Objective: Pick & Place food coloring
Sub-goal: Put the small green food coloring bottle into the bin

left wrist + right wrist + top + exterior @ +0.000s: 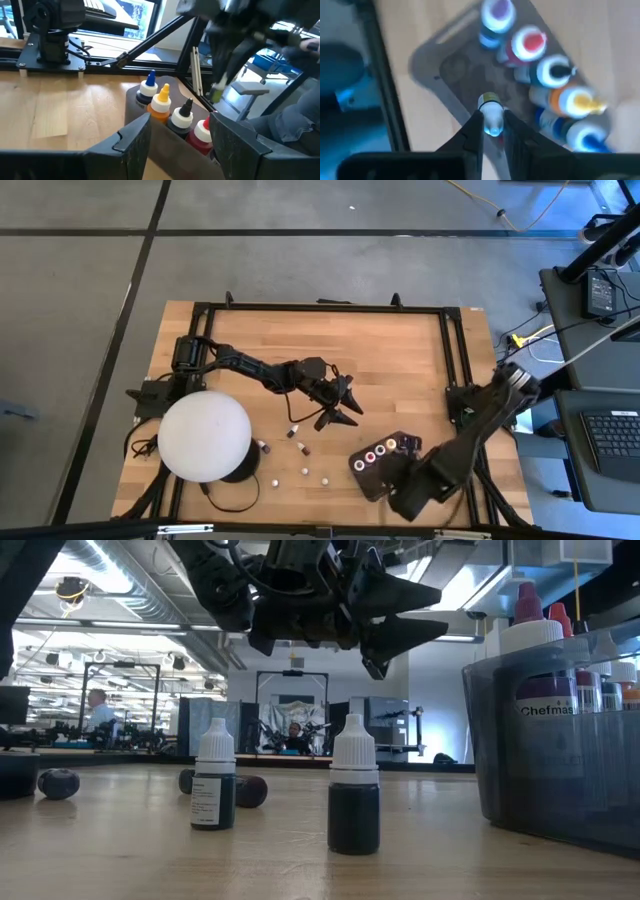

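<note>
A small bottle point(490, 116) is held upright in the closed right tool point(492, 131), directly above the tray point(372, 480) at lower right of the high view. The left tool point(340, 405) stands half open, empty, above loose bottles point(297, 448) mid-desk.

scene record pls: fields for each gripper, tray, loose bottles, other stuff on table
right gripper: shut on a small bottle, held above the tray
left gripper: open, empty, raised over mid-table
tray: dark grey, front right; several bottles upright inside, tops purple, red, black, orange, blue
loose bottles: a handful scattered front centre; three upright with white caps
white dome: front left
table: wood
</note>
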`<state>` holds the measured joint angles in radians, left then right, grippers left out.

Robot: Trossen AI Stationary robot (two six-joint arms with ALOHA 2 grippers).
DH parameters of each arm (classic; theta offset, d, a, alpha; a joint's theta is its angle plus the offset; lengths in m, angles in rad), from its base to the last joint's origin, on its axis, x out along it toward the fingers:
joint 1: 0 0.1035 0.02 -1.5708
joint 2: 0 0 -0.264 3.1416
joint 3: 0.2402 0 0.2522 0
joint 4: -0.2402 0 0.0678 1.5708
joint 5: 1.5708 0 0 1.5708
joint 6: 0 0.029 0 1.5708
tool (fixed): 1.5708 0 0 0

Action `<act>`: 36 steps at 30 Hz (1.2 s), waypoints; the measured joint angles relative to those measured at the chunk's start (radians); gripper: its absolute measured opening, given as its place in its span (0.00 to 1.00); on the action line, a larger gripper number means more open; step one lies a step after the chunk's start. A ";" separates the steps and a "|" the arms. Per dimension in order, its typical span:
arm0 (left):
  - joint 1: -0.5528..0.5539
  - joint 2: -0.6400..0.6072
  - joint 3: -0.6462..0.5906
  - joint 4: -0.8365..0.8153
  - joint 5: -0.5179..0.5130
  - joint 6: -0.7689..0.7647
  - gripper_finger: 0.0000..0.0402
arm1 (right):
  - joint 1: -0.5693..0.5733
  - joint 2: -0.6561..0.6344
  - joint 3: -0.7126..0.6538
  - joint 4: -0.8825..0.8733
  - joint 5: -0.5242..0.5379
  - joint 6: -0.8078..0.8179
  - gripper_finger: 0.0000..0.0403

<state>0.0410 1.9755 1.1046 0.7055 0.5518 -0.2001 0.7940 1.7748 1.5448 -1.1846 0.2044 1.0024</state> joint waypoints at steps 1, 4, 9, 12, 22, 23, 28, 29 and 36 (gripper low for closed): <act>0.000 0.000 0.000 0.000 0.000 0.000 0.49 | 0.000 0.016 0.000 -0.006 -0.013 0.070 0.14; -0.001 0.000 0.000 0.000 0.000 0.000 0.49 | -0.005 0.053 0.000 -0.005 -0.057 0.236 0.14; -0.002 0.000 0.000 -0.011 0.000 0.000 0.49 | -0.006 0.091 0.000 0.029 -0.074 0.383 0.14; -0.002 0.000 0.000 -0.012 0.000 0.000 0.49 | -0.011 0.103 0.000 0.062 -0.074 0.421 0.15; -0.002 0.000 0.000 -0.015 0.000 0.002 0.48 | -0.028 0.178 0.001 0.086 -0.067 0.463 0.16; -0.002 0.000 0.000 -0.014 -0.001 0.002 0.48 | -0.032 0.184 0.001 0.088 -0.067 0.463 0.16; -0.002 0.001 0.000 -0.016 -0.001 0.003 0.49 | -0.044 0.195 0.000 0.091 -0.055 0.463 0.16; -0.002 0.001 0.000 -0.017 -0.001 0.003 0.49 | -0.045 0.195 -0.005 0.102 -0.055 0.463 0.16; -0.002 0.001 -0.001 -0.037 -0.001 0.003 0.48 | -0.045 0.203 -0.014 0.131 -0.055 0.462 0.16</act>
<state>0.0391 1.9766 1.1038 0.6685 0.5510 -0.1967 0.7490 1.9777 1.5311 -1.0539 0.1489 1.4642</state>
